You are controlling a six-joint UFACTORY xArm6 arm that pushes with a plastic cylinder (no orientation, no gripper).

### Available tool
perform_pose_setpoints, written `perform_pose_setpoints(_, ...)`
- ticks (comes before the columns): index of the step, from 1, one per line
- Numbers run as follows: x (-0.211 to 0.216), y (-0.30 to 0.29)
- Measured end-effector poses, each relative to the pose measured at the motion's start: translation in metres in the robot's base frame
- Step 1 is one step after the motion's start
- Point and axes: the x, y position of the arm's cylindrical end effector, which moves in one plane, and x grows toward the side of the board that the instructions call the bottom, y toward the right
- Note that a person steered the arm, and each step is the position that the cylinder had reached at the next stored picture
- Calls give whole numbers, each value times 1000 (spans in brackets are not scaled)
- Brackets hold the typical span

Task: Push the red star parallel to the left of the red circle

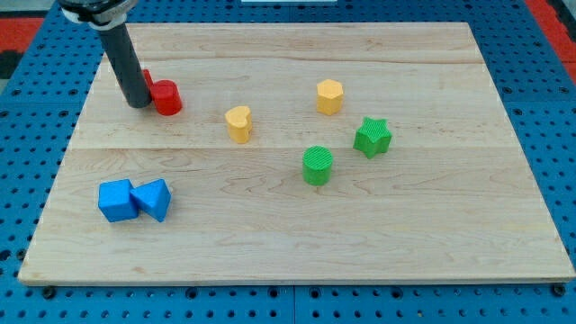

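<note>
Board: a pale wooden top on a blue pegged base; everything sits on it, most of it toward the far half.
Arm: the dark rod comes down from the far left corner, and my tip rests on the wood close to the left edge.
Jaws: there are none on this rig, only the rod end, so nothing is held; it can only shove.
Blue blocks: a blue cube and a blue wedge-like block touch each other near the near left corner, well clear of the work.
Green blocks: a green cylinder and a green star lie near each other right of centre.
Yellow blocks: a yellow heart-like block sits mid-board, a yellow hexagon-like block further toward the far edge.
Red circle: just to the right of the tip, touching or nearly touching the rod.
Red star: only a red sliver shows behind the rod; its shape cannot be made out, so calling it the star is my guess.
Why so placed: the rod appears to stand against the star, which already lies near the circle's left, slightly farther back.
Still needed, I judge: a small nudge so the two sit level side by side.
</note>
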Motion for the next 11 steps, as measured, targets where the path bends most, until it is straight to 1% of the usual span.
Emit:
perform_pose_setpoints(1, 0, 59)
perform_pose_setpoints(3, -4, 93)
perform_pose_setpoints(4, -27, 82)
perform_pose_setpoints(5, -86, 85)
perform_pose_setpoints(6, -95, -8)
perform_pose_setpoints(7, -57, -50)
perform_pose_setpoints(8, -29, -15)
perform_pose_setpoints(9, -9, 4)
perform_pose_setpoints(10, -13, -22)
perform_pose_setpoints(11, 41, -91)
